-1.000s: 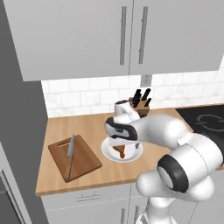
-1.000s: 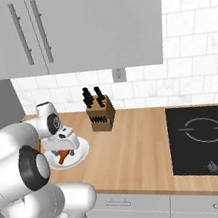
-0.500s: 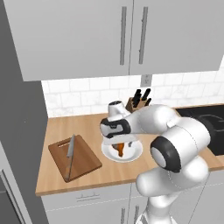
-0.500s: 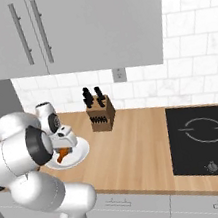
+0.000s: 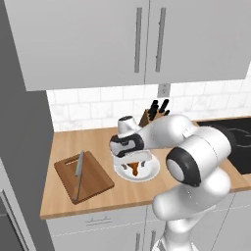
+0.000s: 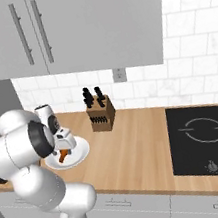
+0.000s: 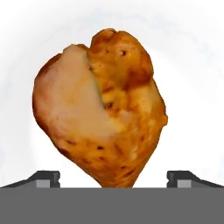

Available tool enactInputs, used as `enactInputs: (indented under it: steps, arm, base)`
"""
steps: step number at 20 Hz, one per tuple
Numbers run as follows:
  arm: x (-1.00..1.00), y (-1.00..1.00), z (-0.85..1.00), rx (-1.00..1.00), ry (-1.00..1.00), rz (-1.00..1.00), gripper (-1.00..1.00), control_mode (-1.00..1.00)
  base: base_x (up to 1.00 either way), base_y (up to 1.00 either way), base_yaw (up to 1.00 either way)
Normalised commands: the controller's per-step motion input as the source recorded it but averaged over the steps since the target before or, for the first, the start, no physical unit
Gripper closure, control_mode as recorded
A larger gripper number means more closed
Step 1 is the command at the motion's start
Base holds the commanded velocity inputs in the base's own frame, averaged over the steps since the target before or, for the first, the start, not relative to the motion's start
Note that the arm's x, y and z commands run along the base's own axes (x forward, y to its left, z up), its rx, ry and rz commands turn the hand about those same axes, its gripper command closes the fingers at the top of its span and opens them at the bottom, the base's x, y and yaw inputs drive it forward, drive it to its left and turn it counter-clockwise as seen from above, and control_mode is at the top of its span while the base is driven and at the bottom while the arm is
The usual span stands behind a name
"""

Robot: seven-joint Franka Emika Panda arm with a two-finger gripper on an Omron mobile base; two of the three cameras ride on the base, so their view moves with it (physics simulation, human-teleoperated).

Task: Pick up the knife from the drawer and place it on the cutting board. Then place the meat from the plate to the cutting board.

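The gripper (image 5: 134,166) hangs straight down over the white plate (image 5: 149,173), which sits on the wooden counter (image 5: 122,193) around the middle of its depth, right beside the cutting board (image 5: 90,181) and much farther from the black cooktop (image 6: 207,137). In the hand view its two dark fingertips (image 7: 46,177) stand wide apart, one on each side of the chicken drumstick (image 7: 103,116), with a clear gap between each tip and the meat; the jaws are spread and nothing is clamped. The drumstick fills most of that view, glossy orange-brown with a paler patch on one side, against the white of the plate. From the left base view it shows as a small brown piece just under the hand, over the middle of the plate; whether it rests on the plate or is slightly raised cannot be told.

The reddish-brown cutting board lies toward the left end of the counter, close beside the plate, turned at a slight angle to the front edge. The knife (image 5: 78,171) lies on it lengthwise, blade toward the wall, wooden handle toward the front edge.

A wooden knife block (image 6: 100,113) with black-handled knives stands near the tiled wall behind the plate.
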Motion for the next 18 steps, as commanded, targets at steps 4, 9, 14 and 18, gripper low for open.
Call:
enactInputs:
  steps: [4, 9, 14, 18]
  arm:
    - [0.0, 0.0, -0.18, 0.0, -0.03, 0.0, -1.0, -1.0]
    - [0.0, 0.0, -0.34, 0.0, 0.0, 0.0, 1.0, -1.0]
    - [0.0, 0.0, -0.12, 0.01, -0.01, 0.01, 1.0, -1.0]
    - [-0.03, 0.0, 0.04, 0.02, -0.04, 0.01, 1.0, -1.0]
  base:
    - [0.0, 0.0, 0.0]
    - [0.0, 0.0, 0.0]
    - [0.0, 0.0, 0.0]
    - [0.0, 0.0, 0.0]
